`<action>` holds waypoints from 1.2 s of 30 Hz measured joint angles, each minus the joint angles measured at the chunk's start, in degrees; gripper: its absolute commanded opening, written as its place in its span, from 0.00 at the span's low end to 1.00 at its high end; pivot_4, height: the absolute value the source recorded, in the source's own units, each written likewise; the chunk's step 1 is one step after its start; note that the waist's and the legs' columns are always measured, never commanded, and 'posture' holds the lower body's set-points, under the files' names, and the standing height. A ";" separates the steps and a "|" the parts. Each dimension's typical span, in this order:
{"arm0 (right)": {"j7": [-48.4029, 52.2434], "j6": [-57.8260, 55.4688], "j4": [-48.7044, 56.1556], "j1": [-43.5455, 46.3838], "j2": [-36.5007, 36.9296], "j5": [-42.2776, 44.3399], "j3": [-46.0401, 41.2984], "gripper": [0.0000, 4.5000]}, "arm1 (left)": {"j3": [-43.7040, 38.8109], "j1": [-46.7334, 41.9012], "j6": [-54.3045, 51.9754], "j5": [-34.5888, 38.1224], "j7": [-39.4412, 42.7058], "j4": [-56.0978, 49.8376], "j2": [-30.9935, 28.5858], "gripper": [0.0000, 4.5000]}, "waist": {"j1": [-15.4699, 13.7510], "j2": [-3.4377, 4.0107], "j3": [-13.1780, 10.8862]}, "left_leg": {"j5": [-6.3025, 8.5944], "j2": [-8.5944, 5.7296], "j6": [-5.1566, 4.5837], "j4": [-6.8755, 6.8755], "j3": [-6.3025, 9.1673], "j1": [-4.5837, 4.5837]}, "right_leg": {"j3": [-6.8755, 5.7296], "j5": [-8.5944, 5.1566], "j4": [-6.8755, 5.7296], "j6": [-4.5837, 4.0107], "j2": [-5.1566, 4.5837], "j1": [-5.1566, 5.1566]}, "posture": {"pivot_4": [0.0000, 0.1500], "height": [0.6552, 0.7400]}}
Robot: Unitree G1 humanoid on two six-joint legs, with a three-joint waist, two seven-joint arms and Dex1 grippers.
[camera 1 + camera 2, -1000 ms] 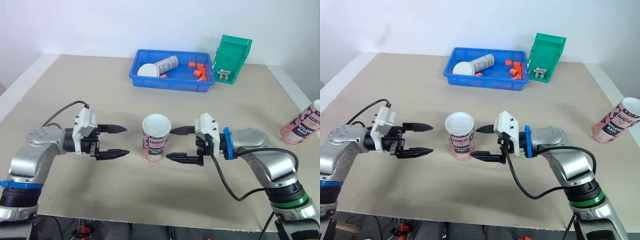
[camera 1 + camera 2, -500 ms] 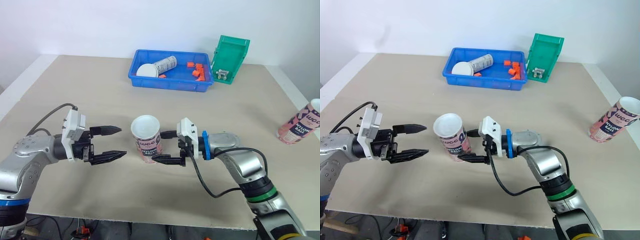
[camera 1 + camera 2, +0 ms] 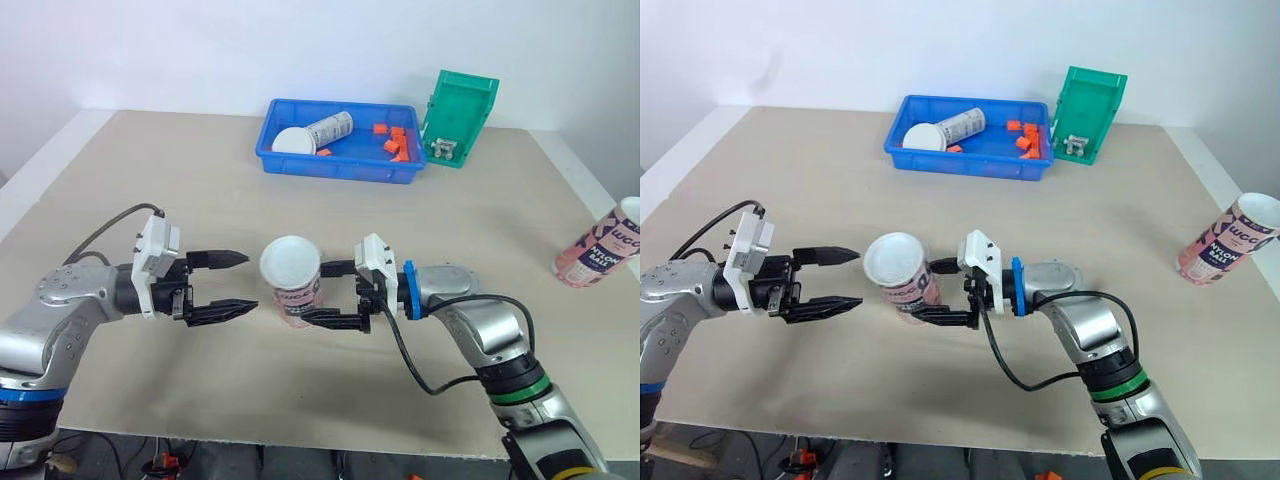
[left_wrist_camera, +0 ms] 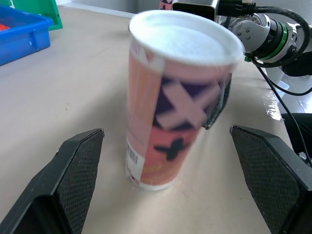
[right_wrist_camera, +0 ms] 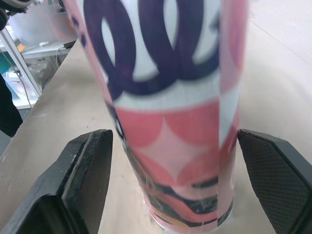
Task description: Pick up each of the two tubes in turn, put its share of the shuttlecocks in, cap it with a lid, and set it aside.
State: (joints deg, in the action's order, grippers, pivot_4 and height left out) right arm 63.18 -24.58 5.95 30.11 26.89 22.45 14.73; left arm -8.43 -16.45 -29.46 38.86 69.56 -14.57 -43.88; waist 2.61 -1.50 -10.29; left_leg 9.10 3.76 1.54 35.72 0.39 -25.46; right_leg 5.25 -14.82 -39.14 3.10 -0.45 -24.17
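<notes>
A pink patterned tube (image 3: pixel 293 285) with a white lid stands in the middle of the table, leaning a little toward my left arm. My right gripper (image 3: pixel 318 293) is open with one finger on each side of the tube's lower half; in the right wrist view the tube (image 5: pixel 170 112) sits between the fingers (image 5: pixel 83 180). My left gripper (image 3: pixel 250 281) is open just left of the tube, empty, and faces the tube (image 4: pixel 175 107). A second pink tube (image 3: pixel 598 250) stands at the table's far right edge.
At the back stands a blue tray (image 3: pixel 340 172) holding a white lid (image 3: pixel 296 141), a lying tube (image 3: pixel 332 128) and several orange pieces (image 3: pixel 398 145). A green bin (image 3: pixel 462 110) stands tilted to its right.
My right gripper has reached in so its fingers stand on both sides of the tube, and the tube's top has tipped toward my left arm. The left gripper has hardly moved.
</notes>
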 measured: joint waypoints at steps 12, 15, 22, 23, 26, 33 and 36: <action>-0.04 2.03 -5.20 2.22 -2.72 -2.88 0.63 0.97 | 0.85 -0.03 0.33 -0.01 -0.23 0.01 0.01 0.96 | 0.00 0.00 0.00 | 0.00 0.00 0.00 0.00 0.00 0.00 | 0.00 0.01 0.00 0.00 0.00 0.00 | 1.00 0.62; -0.01 2.04 -5.20 2.40 -3.39 -2.97 0.63 0.97 | 0.86 -0.04 0.33 0.00 -0.24 0.01 0.01 0.96 | 0.00 0.00 0.00 | 0.00 0.00 0.00 0.00 0.00 0.00 | 0.00 0.01 0.00 0.00 0.01 -0.01 | 1.00 0.62; 0.30 1.95 -5.19 2.43 -3.74 -2.86 0.63 0.66 | 1.26 -0.63 0.33 0.00 -0.26 0.07 0.01 1.00 | 0.00 0.00 0.00 | 0.00 0.00 0.00 0.01 0.00 0.00 | 0.00 0.03 0.00 0.01 0.00 0.00 | 1.00 0.62; 0.29 1.94 -5.19 2.43 -3.74 -2.85 0.60 0.66 | 1.31 -0.71 0.33 -0.01 -0.28 0.08 0.02 1.00 | 0.00 0.00 0.00 | 0.00 0.00 0.00 0.01 0.00 0.00 | 0.00 0.03 0.00 0.01 0.01 0.00 | 1.00 0.62; -0.27 0.17 -4.81 2.34 -3.31 -1.52 -0.92 0.66 | 2.05 -2.32 0.36 0.05 -0.46 0.56 1.55 1.00 | -0.02 0.00 0.00 | 0.00 0.00 0.00 0.03 0.00 -0.01 | 0.00 0.04 0.00 0.03 0.00 0.02 | 1.00 0.62; -5.26 -2.54 1.28 0.45 2.12 2.74 -12.53 0.66 | 4.98 -8.61 0.39 -0.01 -2.40 3.30 7.06 1.00 | -0.53 0.00 -0.01 | 0.00 -0.05 0.01 0.17 0.03 -0.04 | 0.03 0.10 0.00 0.16 -0.01 0.11 | 1.00 0.62; -10.81 -2.70 0.39 -2.66 6.78 1.99 -21.02 0.66 | 6.50 -12.43 0.88 -0.58 -4.56 5.38 11.48 1.00 | -1.50 -0.02 -0.02 | -0.01 -0.12 0.00 0.33 0.04 -0.07 | 0.06 0.07 0.04 0.25 -0.03 0.24 | 1.00 0.62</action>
State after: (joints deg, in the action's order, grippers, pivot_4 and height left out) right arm 52.37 -27.28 6.35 27.45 33.67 24.44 -6.29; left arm -1.93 -28.88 -28.58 38.28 65.00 -9.19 -32.40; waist 1.11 -1.51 -10.31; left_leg 9.10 3.64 1.54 36.06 0.43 -25.53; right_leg 5.31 -14.75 -39.09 3.35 -0.48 -23.93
